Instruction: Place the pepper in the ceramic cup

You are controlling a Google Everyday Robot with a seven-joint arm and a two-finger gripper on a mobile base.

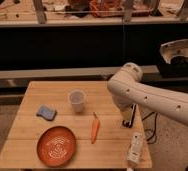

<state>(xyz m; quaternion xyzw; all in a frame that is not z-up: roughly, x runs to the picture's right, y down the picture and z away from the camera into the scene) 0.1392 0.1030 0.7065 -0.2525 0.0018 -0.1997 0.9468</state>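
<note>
Here the pepper [94,129] lies flat on the wooden worktop [42,90], dark stem end pointing away from the camera, gripped by nothing. The ceramic cup [77,100] stands upright just behind it and a little toward the view's left, apart from it. The tan gripper [127,121] hangs beneath the white arm [152,100] over the worktop's right part, near the pepper but not touching it; its jaws stand wide and hold nothing. A round orange plate [56,145] sits near the front edge, left of the pepper. A blue sponge [46,112] lies left of the cup. A white oblong object [134,149] rests at the front right corner.
</note>
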